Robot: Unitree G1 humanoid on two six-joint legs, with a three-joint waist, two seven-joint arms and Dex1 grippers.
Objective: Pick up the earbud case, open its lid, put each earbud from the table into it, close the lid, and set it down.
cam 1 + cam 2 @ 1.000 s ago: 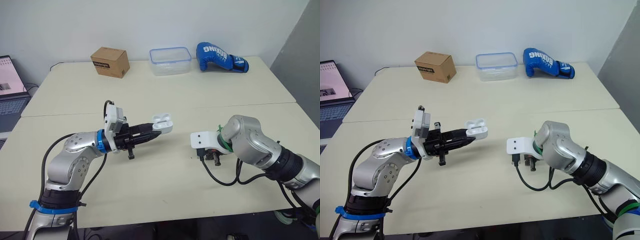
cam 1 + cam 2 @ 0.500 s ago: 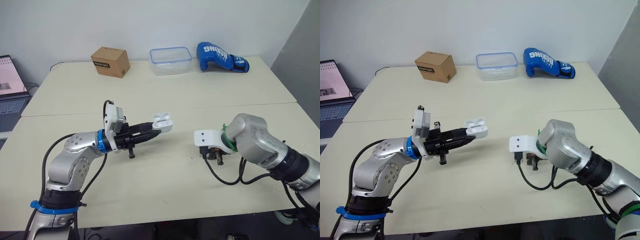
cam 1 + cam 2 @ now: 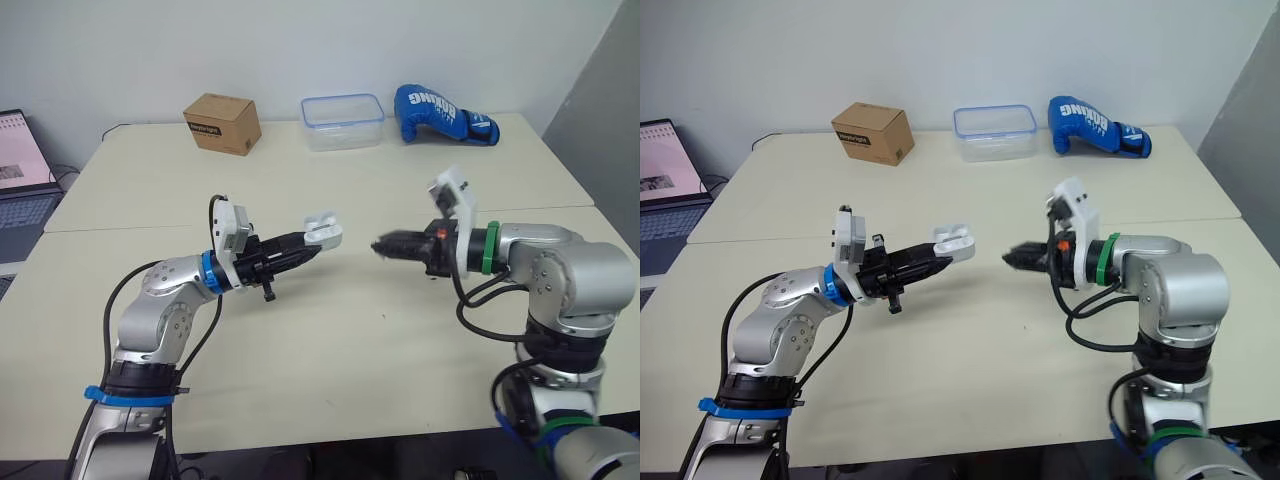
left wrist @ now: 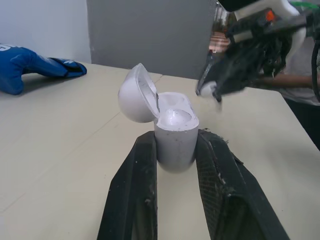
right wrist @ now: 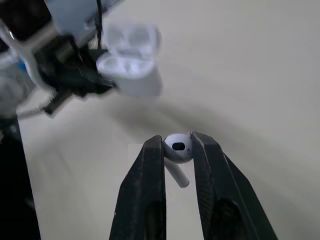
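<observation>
My left gripper (image 3: pixel 310 247) is shut on the white earbud case (image 3: pixel 323 231), held above the table's middle with its lid (image 4: pixel 133 93) open. In the left wrist view the case body (image 4: pixel 174 140) sits between the two black fingers (image 4: pixel 136 190). My right gripper (image 3: pixel 383 246) is raised and points at the case from a short gap to the right. It is shut on a white earbud (image 5: pixel 178 148), pinched by the head with the stem hanging below. In the right wrist view the open case (image 5: pixel 131 70) lies ahead of the fingertips.
Along the table's far edge stand a cardboard box (image 3: pixel 222 123), a clear plastic container with a blue rim (image 3: pixel 341 121) and a blue boxing glove (image 3: pixel 442 113). A laptop (image 3: pixel 20 165) sits off the table's left side.
My right arm has lifted from the tabletop and swung its gripper level, pointing left toward the case, with an earbud in its fingers. The left gripper with the case shifted slightly.
</observation>
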